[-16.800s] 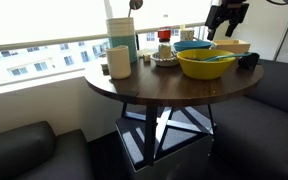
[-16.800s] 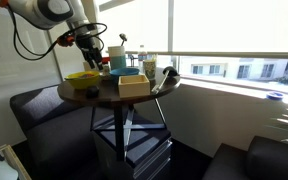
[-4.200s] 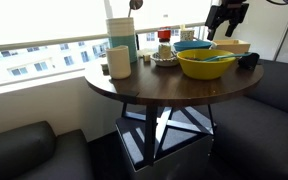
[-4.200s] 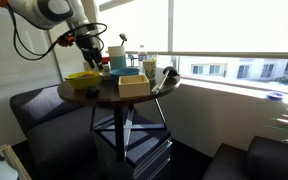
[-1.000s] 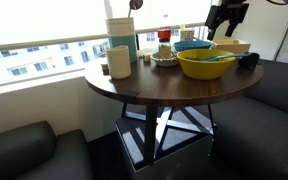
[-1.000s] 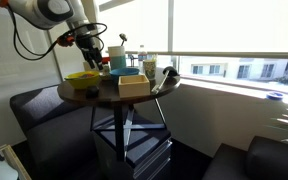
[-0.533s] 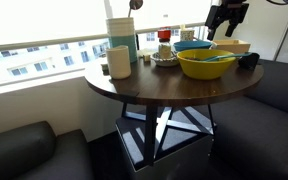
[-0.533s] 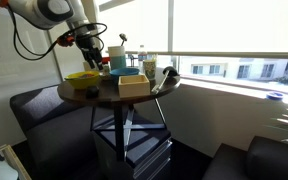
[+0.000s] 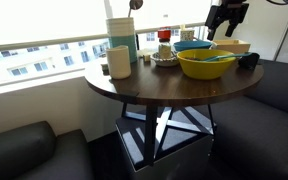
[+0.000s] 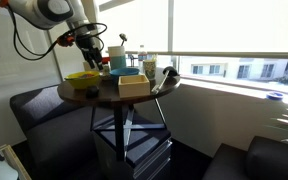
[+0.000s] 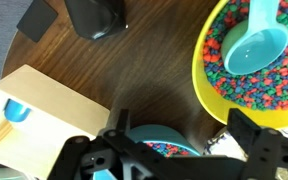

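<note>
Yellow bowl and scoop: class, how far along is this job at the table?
Done: beads sit in the yellow bowl. In hand: nothing; the open hand hovers above the blue bowl. Left: the scoop lies untouched in the yellow bowl.

Table (image 9: 134, 85) layout, dishes grouped at one side.
Scoop (image 11: 254, 45) in large bowl (image 11: 197, 68); small bowl (image 11: 142, 131) between it and box (image 11: 44, 110); cup (image 11: 94, 15) beyond; gripper (image 11: 174, 158) above small bowl.
</note>
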